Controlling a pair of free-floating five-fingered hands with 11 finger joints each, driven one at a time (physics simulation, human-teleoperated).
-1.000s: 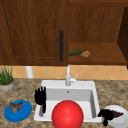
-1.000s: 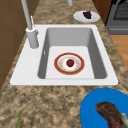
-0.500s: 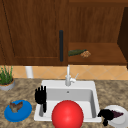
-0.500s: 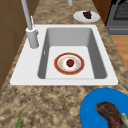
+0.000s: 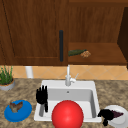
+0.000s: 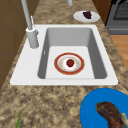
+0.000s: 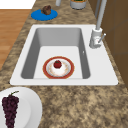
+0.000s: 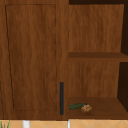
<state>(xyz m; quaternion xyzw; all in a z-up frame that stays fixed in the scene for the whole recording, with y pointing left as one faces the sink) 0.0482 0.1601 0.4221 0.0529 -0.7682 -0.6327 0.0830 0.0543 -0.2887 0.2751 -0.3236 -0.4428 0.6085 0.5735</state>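
Across the earlier front and left side views and the current ones, all items hold their positions, but the left hand has shifted slightly to the right. The left hand (image 5: 42,96) hangs over the left edge of the sink (image 5: 45,83), fingers straight, pointing upward and spread apart, holding nothing. The right hand (image 5: 106,115) sits at the left rim of the white plate (image 5: 119,119) on the counter's right end, its fingers curled down beside the grapes (image 5: 117,114); whether they actually pinch the grapes cannot be determined. In the sink, a red-rimmed plate (image 6: 59,70) lies on the basin floor midway between its front and back edges, carrying a small red fruit (image 6: 70,62) at its centre. A red ball (image 5: 67,115) appears at the sink's front edge in the front view. A blue plate (image 5: 23,112) with a brown food item rests on the counter's left end.
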